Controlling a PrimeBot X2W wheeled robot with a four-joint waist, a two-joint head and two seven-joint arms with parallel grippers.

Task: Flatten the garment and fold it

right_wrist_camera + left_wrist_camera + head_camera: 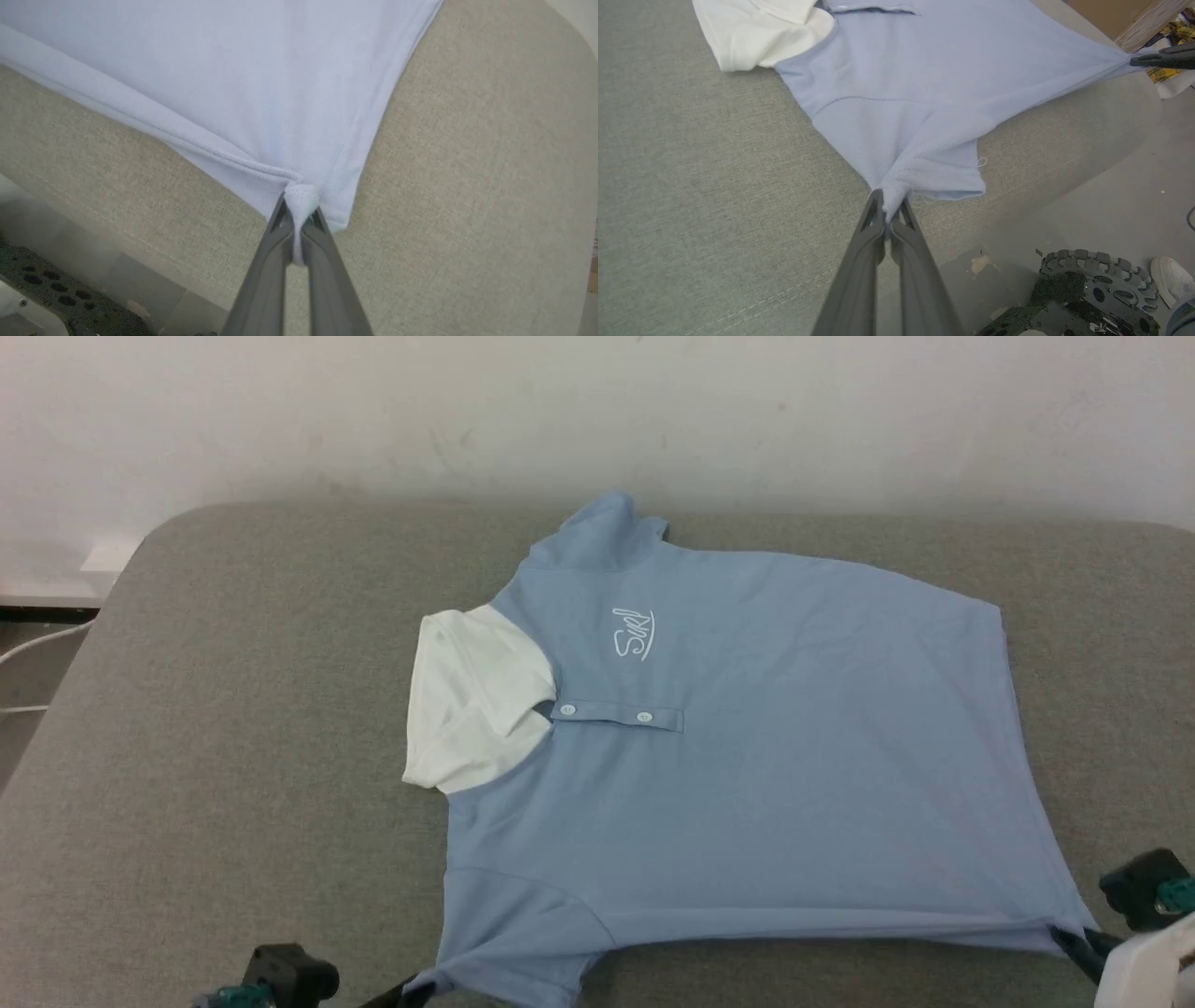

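The garment is spread mid-frame on the grey surface; its sleeve is pinched by the left gripper at lower left, its hem corner by the right gripper at lower right; flattening is judged nearly done; a lifted-over fold is called for next.

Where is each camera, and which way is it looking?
Head: up high, facing forward and down at the shirt on the table; left gripper and right gripper peek in below.
Left wrist: looks along the left gripper pinching a sleeve; a wheel shows.
Right wrist: looks along the right gripper pinching the hem corner.
Shared: head and left wrist show the collar.
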